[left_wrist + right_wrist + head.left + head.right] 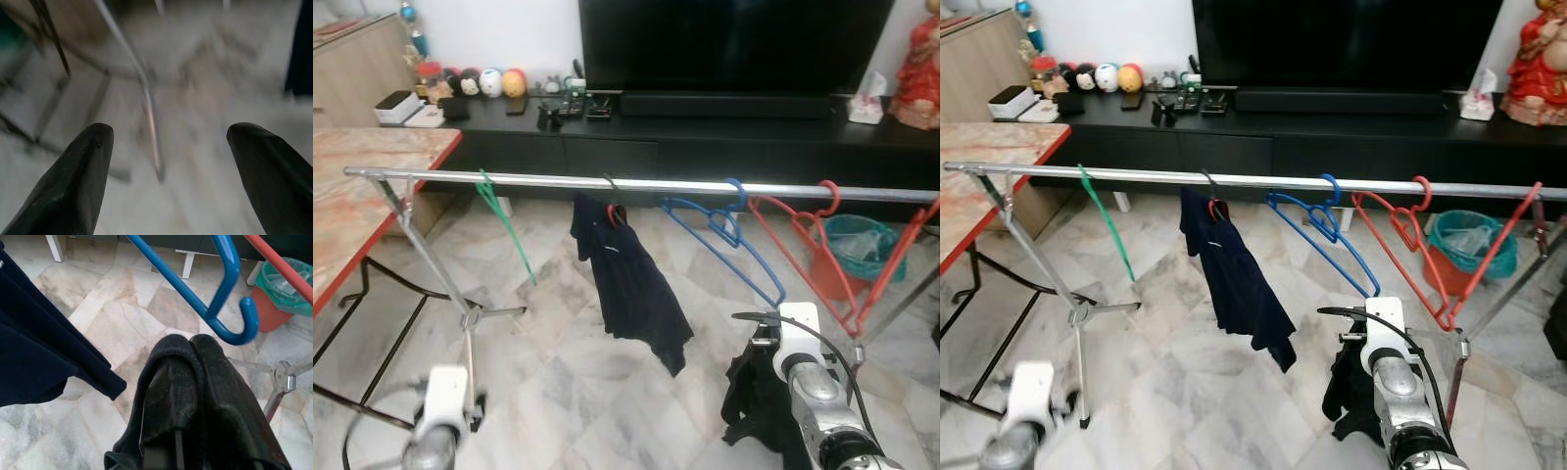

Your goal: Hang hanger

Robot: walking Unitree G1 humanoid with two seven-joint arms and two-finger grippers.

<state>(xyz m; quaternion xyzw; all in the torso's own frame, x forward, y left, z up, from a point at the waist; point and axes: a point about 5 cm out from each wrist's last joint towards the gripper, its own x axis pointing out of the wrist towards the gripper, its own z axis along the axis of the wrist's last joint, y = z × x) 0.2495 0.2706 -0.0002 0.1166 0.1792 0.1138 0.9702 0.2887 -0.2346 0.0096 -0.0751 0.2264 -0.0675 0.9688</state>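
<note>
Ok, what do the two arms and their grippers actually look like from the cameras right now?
Both arms are silver metal with a white block at the wrist. The right arm carries a black cable looping over its white wrist housing. The left arm looks blurred. The left gripper has two long, black, rounded, matte fingers. The right gripper has the same black fingers, slightly dusty-looking.

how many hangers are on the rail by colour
green hanger: 1
blue hanger: 1
red hangers: 3, two bare, one under the dark garment
total: 5 on the rail
</note>
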